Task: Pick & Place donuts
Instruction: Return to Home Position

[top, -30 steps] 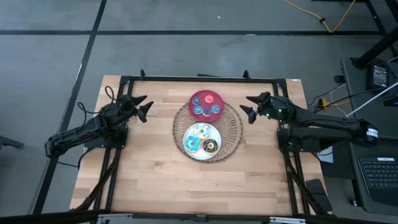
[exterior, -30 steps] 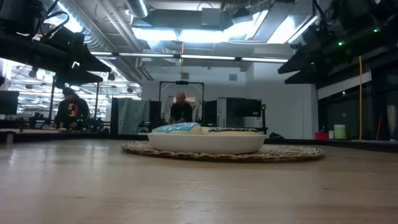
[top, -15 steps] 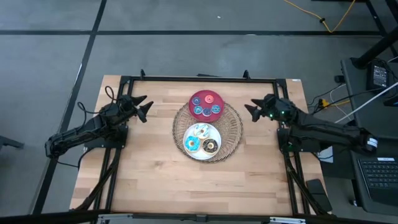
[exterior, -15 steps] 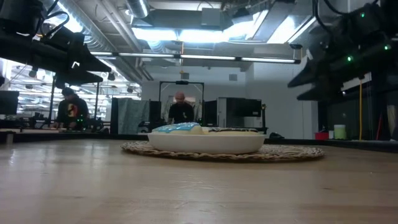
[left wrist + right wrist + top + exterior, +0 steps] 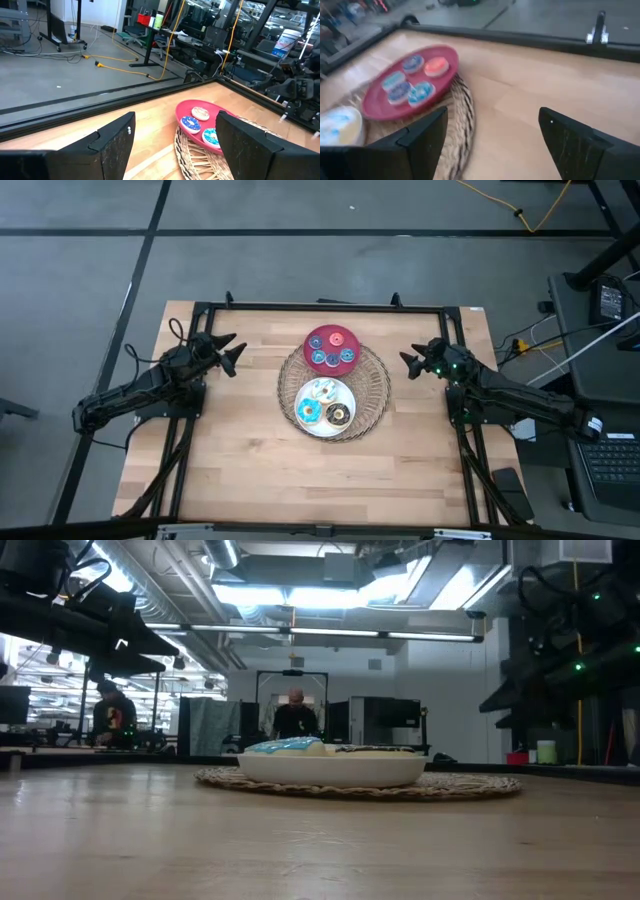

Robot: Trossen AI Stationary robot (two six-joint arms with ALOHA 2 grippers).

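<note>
1. Now treat the placing as finished, judging by the layout: count five donuts (image 5: 332,358) on the red plate (image 5: 311,337) and three more on the white plate (image 5: 299,394), with both plates resting on the wicker tray (image 5: 374,385) at the middle of the worktop (image 5: 240,470).
2. Note the mix: four blue rings and an orange-pink one on the red plate; a white-sprinkled one, a blue one and a dark brown one on the white plate.
3. Find the left gripper (image 5: 234,350) well to the left of the tray, above bare wood, with fingers (image 5: 114,144) apart and nothing between them. Leave that arm parked.
4. Find the right gripper (image 5: 409,363) just off the tray's right rim, likewise with fingers (image 5: 420,137) spread and empty.
5. For the return home, lift the right arm clear before swinging it outward, so that neither finger catches the tray's raised weave or nudges the red plate, which overhangs the tray's far edge.
6. Move slowly and smoothly: light toy rings would probably slide or hop off a jolted plate.
7. Leave the fingers spread; no reason to close them on the way back.
8. As for writing, expect none: no brand, label or lettering readable on the plates, the donuts or the arms. Can make out a white tub with a blue band in the room behind, but not its print.
</note>
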